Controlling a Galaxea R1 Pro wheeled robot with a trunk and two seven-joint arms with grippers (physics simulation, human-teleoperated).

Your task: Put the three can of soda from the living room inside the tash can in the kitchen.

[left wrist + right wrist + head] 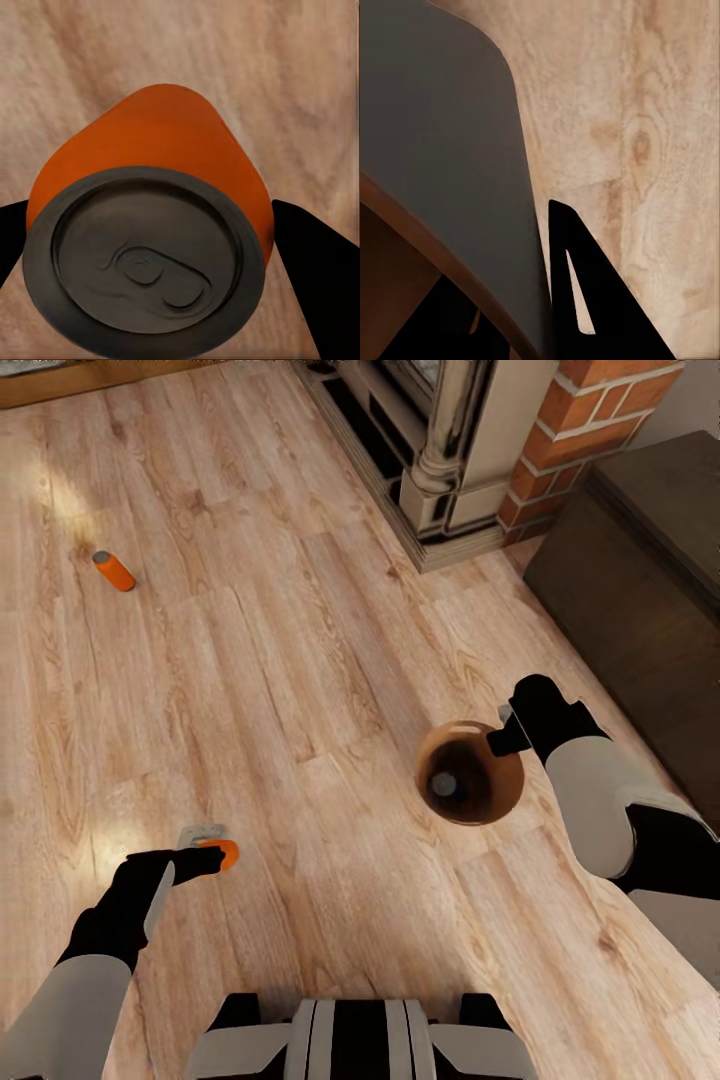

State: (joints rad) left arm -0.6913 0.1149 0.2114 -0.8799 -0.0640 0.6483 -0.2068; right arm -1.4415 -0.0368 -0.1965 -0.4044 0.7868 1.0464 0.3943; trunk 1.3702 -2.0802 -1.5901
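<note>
My left gripper [205, 857] is low over the wood floor, shut on an orange can of soda [224, 852]. The left wrist view shows that can [150, 247] with its grey top toward the camera and a black finger [311, 255] on each side. Another can of soda [113, 570] stands upright on the floor at far left. My right gripper [508, 736] is shut on the rim of the round brown tash can [495, 785], held above the floor. A grey can top [443, 785] shows in its dark inside. In the right wrist view the bin's wall [435, 112] runs between the fingers [585, 300].
A brick fireplace [560, 440] with a pale stone column [445, 460] stands at the far right. A dark cabinet [640, 580] runs along the right side. My base [350, 1040] is at the near edge. Light plank floor [300, 640] stretches ahead.
</note>
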